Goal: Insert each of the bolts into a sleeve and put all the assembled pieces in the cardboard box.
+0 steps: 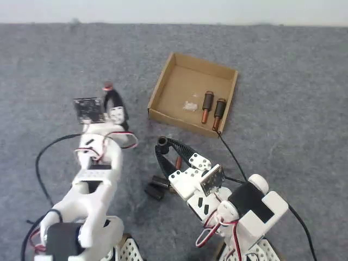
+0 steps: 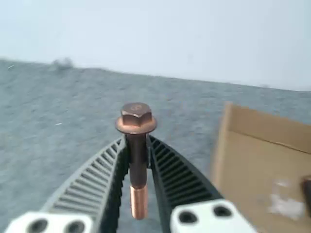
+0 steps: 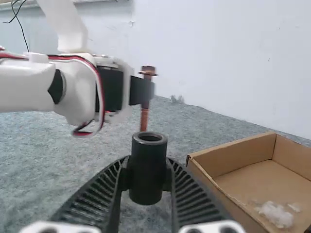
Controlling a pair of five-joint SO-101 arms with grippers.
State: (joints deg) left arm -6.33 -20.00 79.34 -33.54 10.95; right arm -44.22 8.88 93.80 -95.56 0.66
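Left pincer (image 2: 137, 146): clenched on upright bolt (image 2: 136, 122). Right pincer (image 3: 147, 175): grasping upright sleeve (image 3: 148, 154). Cardboard box (image 1: 162, 91): two assembled pieces (image 1: 207, 103) lying inside.

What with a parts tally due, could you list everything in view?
cardboard box: one, brown, far side of table
assembled pieces: two, black on copper, side by side in box
white scrap: one, in box
held bolt: one, copper, upright in left gripper
held sleeve: one, black, upright in right gripper
loose bolt: one, copper, on table by right gripper
loose sleeves: two, black, on table between arms
cables: two, black, one by each arm
table: one, grey
left gripper: shut on held bolt
right gripper: shut on held sleeve
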